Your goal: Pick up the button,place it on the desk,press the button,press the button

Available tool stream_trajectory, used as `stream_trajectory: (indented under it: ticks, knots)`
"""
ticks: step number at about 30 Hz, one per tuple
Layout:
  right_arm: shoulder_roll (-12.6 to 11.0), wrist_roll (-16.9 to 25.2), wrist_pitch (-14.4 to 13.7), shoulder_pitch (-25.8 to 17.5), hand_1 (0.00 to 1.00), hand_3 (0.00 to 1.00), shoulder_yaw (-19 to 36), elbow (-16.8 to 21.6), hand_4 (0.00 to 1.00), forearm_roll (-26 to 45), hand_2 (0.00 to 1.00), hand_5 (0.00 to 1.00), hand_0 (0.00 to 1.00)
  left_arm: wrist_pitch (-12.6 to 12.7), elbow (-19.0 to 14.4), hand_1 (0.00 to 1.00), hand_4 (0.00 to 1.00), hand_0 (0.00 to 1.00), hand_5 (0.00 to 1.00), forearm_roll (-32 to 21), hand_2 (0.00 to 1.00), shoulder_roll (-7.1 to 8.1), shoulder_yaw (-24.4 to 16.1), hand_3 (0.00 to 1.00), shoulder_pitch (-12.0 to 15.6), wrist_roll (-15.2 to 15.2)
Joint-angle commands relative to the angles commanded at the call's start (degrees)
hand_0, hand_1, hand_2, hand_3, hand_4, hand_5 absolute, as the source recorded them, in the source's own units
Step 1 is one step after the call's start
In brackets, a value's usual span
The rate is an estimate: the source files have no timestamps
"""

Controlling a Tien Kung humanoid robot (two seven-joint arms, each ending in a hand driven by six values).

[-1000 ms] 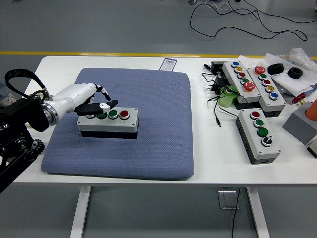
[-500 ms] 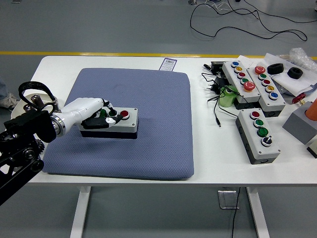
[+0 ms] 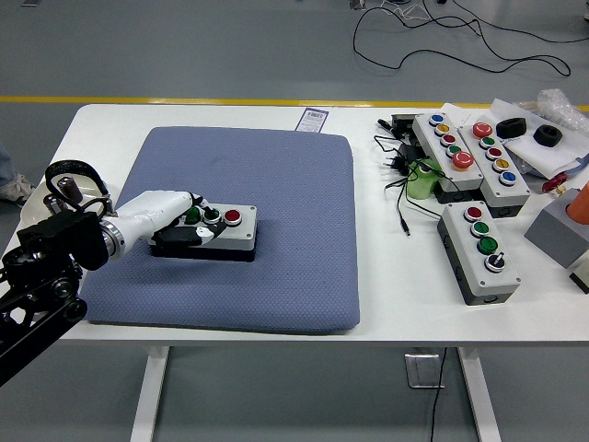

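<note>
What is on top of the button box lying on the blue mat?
On the button box, a red button and a green button show at its right end. The left hand lies over its left end, so whatever is beneath it is hidden.

- Bright, even, diffuse light from overhead; no glare on the white table [image 3: 276, 318].
- Soft, faint shadows only: a thin dark band under the near edge of the button box [image 3: 221, 235] on the blue mat [image 3: 276, 184].
- Sharp across the middle; cables and small parts at far right slightly soft.
- Mild bending at the frame edges.
</note>
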Motion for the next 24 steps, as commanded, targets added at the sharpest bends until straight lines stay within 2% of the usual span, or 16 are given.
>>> stream_trajectory:
  ticks: [7,10,17,24]
  knots:
    - [-0.03,0.03,0.01,0.12,0.673,0.593,-0.08,0.00,0.434,0.01,0.692,0.278,0.667,4.02,-2.69,0.002,0.651,0.002,0.998,-0.81,0.002,-0.10,-1.76,0.705,-0.36,-1.23]
    - [-0.05,0.03,0.01,0.13,0.673,0.593,-0.08,0.00,0.434,-0.01,0.692,0.278,0.667,4.60,-3.16,0.002,0.651,0.002,0.998,-1.10,0.002,-0.34,-1.63,0.705,-0.80,-1.43]
    - [-0.05,0.05,-0.03,0.29,0.673,0.593,-0.12,0.00,0.434,0.04,0.692,0.277,0.667,4.28,-2.79,0.002,0.649,0.002,0.998,-1.26,0.002,-1.38,-0.58,0.704,-1.43,-1.36]
    - [-0.07,0.06,-0.02,0.41,0.673,0.593,-0.15,0.00,0.433,0.02,0.692,0.278,0.667,3.89,-0.80,0.002,0.650,0.002,0.998,-1.59,0.002,-2.17,0.25,0.705,-1.75,-1.20]
